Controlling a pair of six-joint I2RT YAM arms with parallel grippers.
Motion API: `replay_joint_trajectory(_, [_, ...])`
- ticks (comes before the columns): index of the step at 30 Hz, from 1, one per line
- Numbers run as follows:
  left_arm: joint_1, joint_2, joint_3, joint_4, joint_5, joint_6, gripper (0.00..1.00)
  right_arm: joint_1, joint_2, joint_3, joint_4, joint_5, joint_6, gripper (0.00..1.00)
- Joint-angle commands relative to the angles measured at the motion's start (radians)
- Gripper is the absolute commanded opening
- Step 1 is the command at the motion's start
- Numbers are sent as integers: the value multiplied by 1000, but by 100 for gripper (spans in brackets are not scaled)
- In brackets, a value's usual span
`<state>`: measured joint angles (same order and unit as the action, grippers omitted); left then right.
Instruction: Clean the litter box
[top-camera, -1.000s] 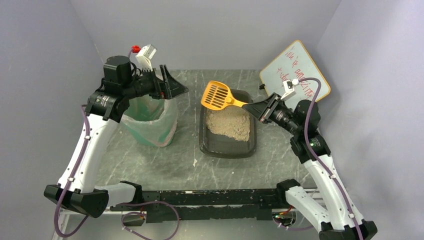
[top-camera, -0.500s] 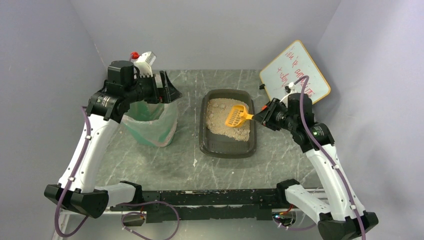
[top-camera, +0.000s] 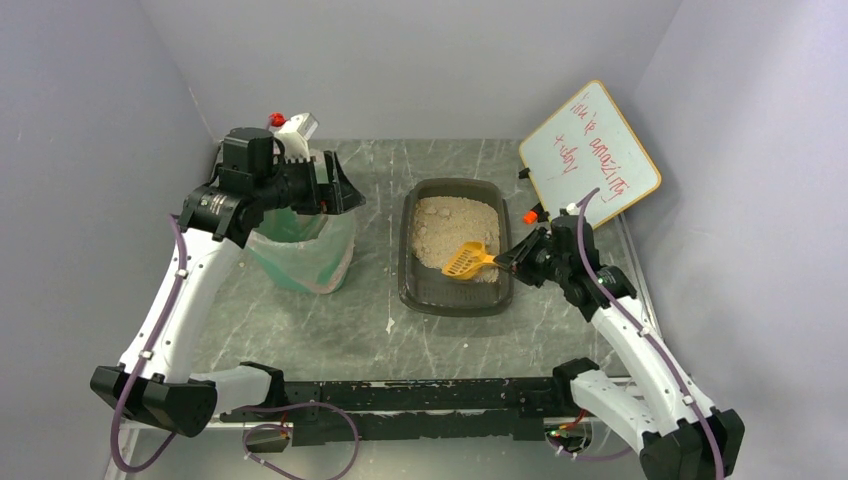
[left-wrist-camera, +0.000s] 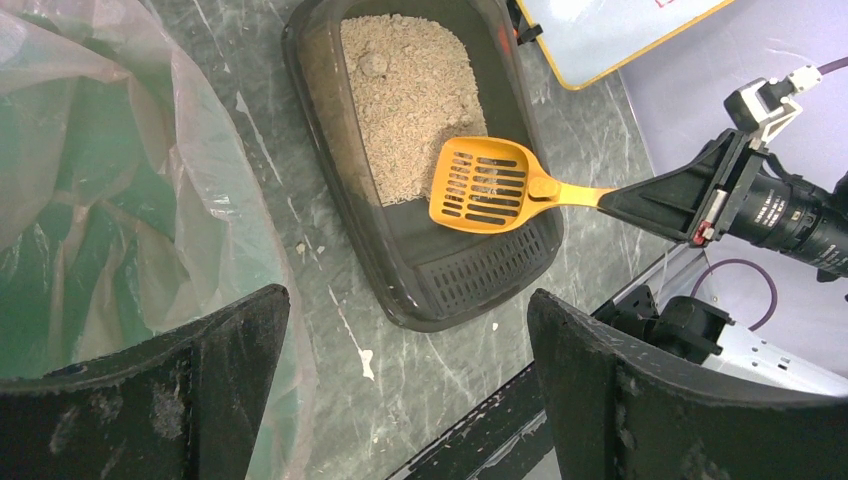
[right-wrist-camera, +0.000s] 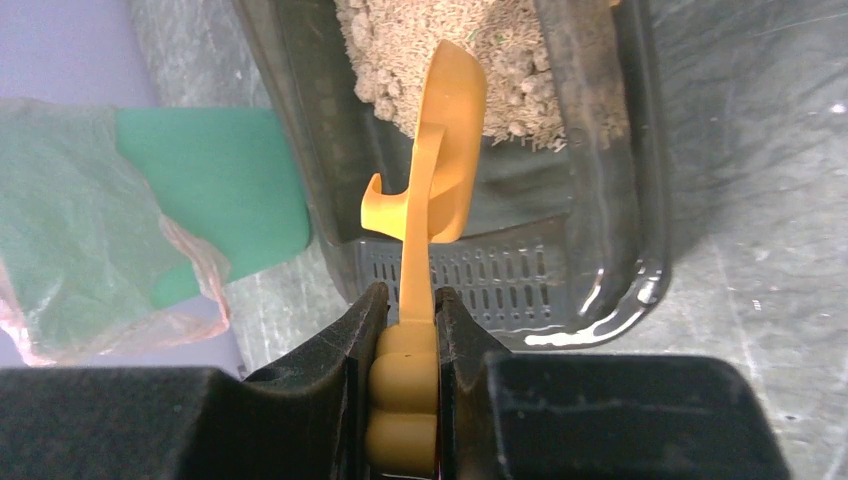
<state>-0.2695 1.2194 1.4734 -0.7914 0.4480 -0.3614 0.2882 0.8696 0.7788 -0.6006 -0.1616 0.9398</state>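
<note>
Seemingly little is done yet: the scoop (top-camera: 463, 262), clamped in the right gripper (top-camera: 505, 260), is held at the litter's near edge in the mid-bench litter box (top-camera: 455, 305), while the left gripper (top-camera: 345, 190) is spread wide above the bin (top-camera: 300, 250).

So I'm counting just one litter box (top-camera: 455, 298), one orange scoop (top-camera: 465, 261), one green bin (top-camera: 290, 266) wearing one clear bag liner (top-camera: 338, 248), one whiteboard (top-camera: 590, 150), and two arms are showing, left arm (top-camera: 165, 300) and right arm (top-camera: 640, 355), each carrying one gripper: left gripper (left-wrist-camera: 405, 298), right gripper (right-wrist-camera: 405, 305).
</note>
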Motion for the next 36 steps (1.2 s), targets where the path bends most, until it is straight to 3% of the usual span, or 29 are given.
replay_joint_trajectory(1, [1,-12,11,20,24,9,95,65,16,-6,187,49,116,0])
replay_joint_trajectory(10, [1,-9,-4,22,25,8,95,283,150,3,242,278,184,0])
replay_joint_trajectory(19, [1,-12,0,12,15,16,95,304,130,30,181,375,192,0])
replay_joint_trajectory(26, [1,-9,-1,15,17,16,95,308,89,54,114,349,222,0])
replay_joint_trajectory(36, [2,-7,3,12,21,16,96,316,117,2,156,353,244,0])
